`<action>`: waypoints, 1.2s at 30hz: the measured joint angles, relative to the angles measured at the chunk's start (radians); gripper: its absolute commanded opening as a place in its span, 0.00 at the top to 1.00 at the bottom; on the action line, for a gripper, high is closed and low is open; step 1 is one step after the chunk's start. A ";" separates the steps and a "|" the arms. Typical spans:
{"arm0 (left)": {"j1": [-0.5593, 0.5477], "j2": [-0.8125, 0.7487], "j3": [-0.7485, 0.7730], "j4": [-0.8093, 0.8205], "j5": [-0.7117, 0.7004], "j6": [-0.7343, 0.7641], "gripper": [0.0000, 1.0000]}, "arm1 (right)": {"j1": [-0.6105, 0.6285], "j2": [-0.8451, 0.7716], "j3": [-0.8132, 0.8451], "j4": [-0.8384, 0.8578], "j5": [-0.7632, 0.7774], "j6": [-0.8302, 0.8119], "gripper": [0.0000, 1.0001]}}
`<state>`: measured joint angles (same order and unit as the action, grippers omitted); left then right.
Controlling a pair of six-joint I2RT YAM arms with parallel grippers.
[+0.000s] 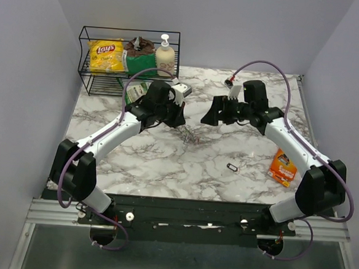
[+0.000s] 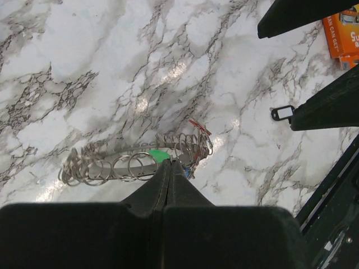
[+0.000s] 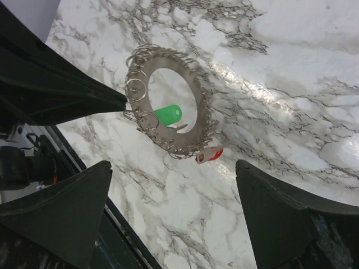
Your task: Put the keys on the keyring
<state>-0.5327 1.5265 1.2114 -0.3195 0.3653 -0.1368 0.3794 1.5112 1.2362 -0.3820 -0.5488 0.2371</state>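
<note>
From above, we see the left gripper [image 1: 180, 118] over the middle of the table [image 1: 140, 162], with the keyring [image 1: 189, 135] hanging below it, presumably so the ring stays reachable. The right gripper [image 1: 210, 116] faces it from three o'clock. A small black tag [image 1: 233, 167] lies alone toward five o'clock, near the orange packet [image 1: 283, 167].

In the left wrist view, the fingers are pinched tight on the ring's edge. A green key [image 2: 159, 155] and a red key [image 2: 197, 126] already hang there.

In the right wrist view, the jaws stand wide apart and empty, and the ring sits between them at twelve o'clock.
</note>
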 measured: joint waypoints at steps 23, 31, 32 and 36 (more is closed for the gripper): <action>-0.082 -0.154 -0.273 0.263 0.042 0.100 1.00 | 0.000 -0.086 -0.138 0.206 -0.226 -0.026 0.05; -0.083 -0.159 -0.334 0.372 0.099 0.089 1.00 | 0.000 -0.086 -0.159 0.238 -0.253 -0.025 0.07; -0.083 -0.159 -0.336 0.378 0.101 0.088 1.00 | 0.000 -0.086 -0.160 0.243 -0.254 -0.025 0.08; -0.083 -0.159 -0.354 0.408 0.104 0.087 1.00 | 0.000 -0.083 -0.174 0.269 -0.260 -0.021 0.09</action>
<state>-0.6155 1.3678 0.8577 0.0887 0.4694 -0.0498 0.3798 1.4284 1.0626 -0.1135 -0.8085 0.2165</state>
